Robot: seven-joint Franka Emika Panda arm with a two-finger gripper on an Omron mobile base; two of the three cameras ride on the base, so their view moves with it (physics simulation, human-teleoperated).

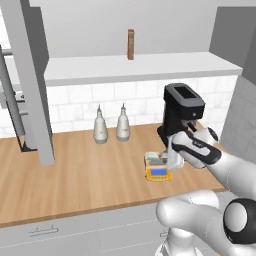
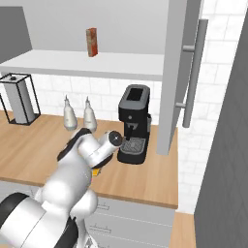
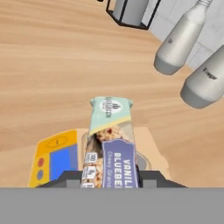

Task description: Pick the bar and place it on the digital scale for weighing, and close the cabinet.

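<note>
Right now my gripper (image 3: 110,177) is clamped on the bar (image 3: 109,144), a flat crinkly packet poking out ahead of my fingertips, just above the digital scale (image 3: 54,157). Released off-centre, that slick wrapper could slide off the smooth plate — the cabinet (image 1: 31,80) door ahead of me hangs open.

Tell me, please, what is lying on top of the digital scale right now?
The bar lies over the digital scale, hiding most of its plate; the near end is hidden by the jaws.

Two rear cameras and one close hand camera
Both base views look forward and down over the arm, sharing the counter (image 1: 75,170) and coffee machine (image 1: 181,112); the hand view looks closely along the gripper (image 3: 109,177).
</note>
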